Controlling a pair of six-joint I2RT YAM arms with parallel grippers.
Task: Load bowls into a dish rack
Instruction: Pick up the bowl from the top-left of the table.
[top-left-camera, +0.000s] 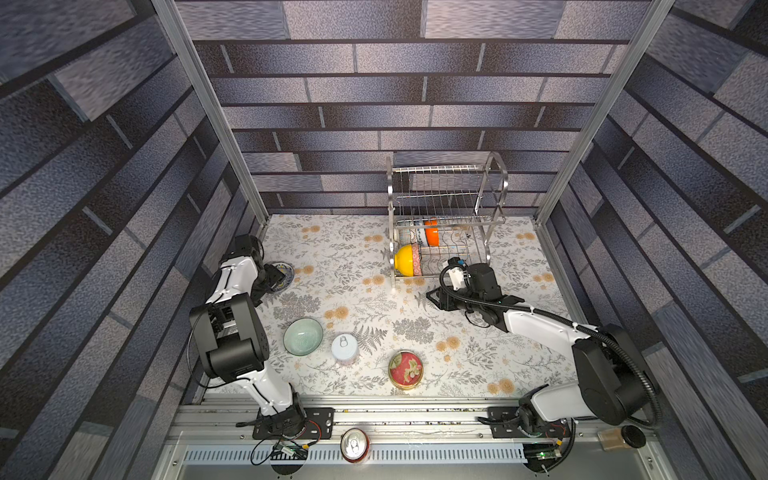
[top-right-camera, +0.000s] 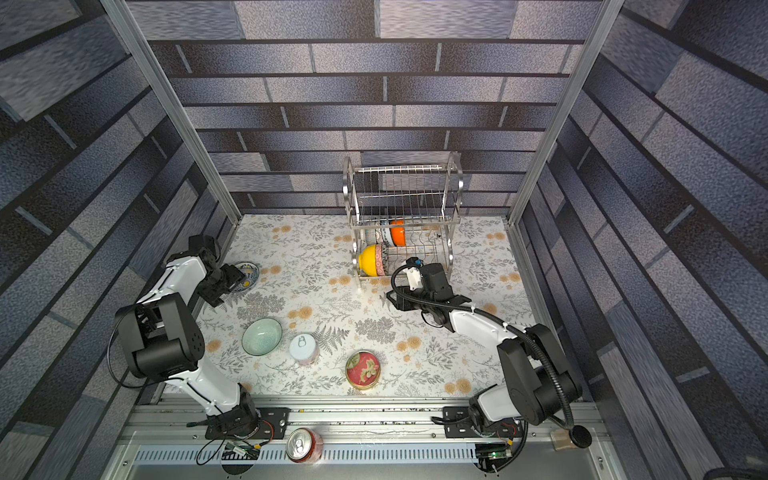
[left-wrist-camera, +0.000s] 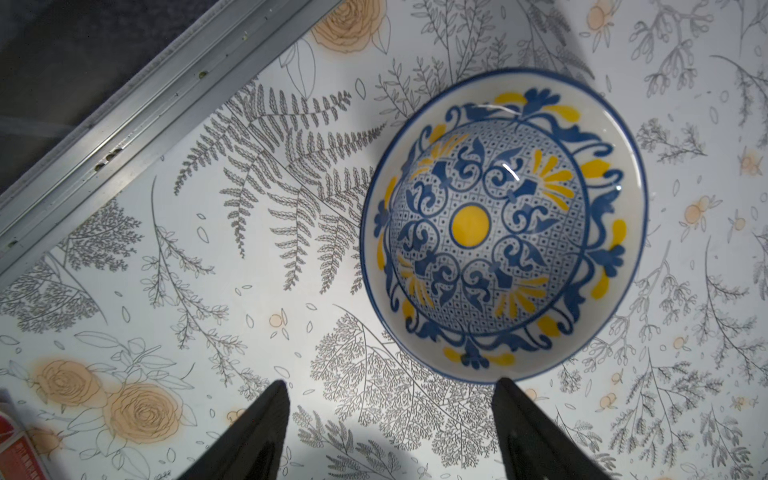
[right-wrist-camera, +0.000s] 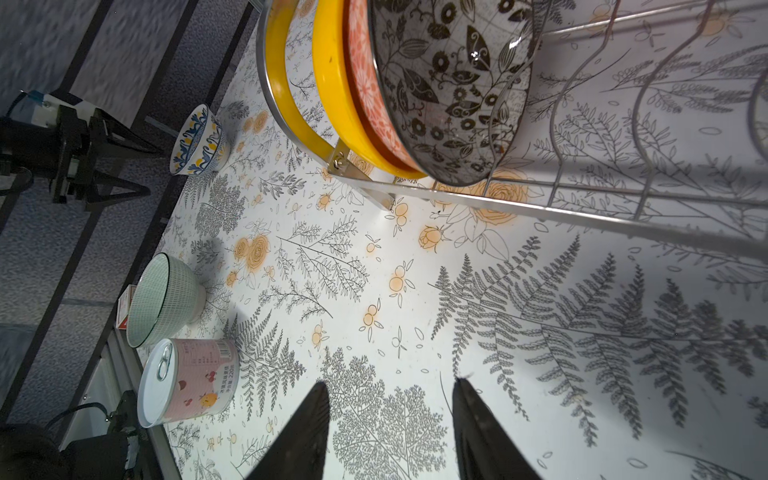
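While the left pincer (left-wrist-camera: 392, 384) gapes, blue-yellow bowl (left-wrist-camera: 503, 224) upright, mouth skyward

A short white pull-tab can with a pink printed label (top-left-camera: 345, 348) stands upright on the white floral-printed table cover (top-left-camera: 374, 299); near it, not touching, lies a flat round red tin with a flower picture and gold rim (top-left-camera: 405, 369); a red aluminium drink can (top-left-camera: 354, 445) stands at the slotted grey metal rail (top-left-camera: 415, 455) in front of the table; blue-grey brick-patterned wall panels (top-left-camera: 374, 104) enclose the scene.
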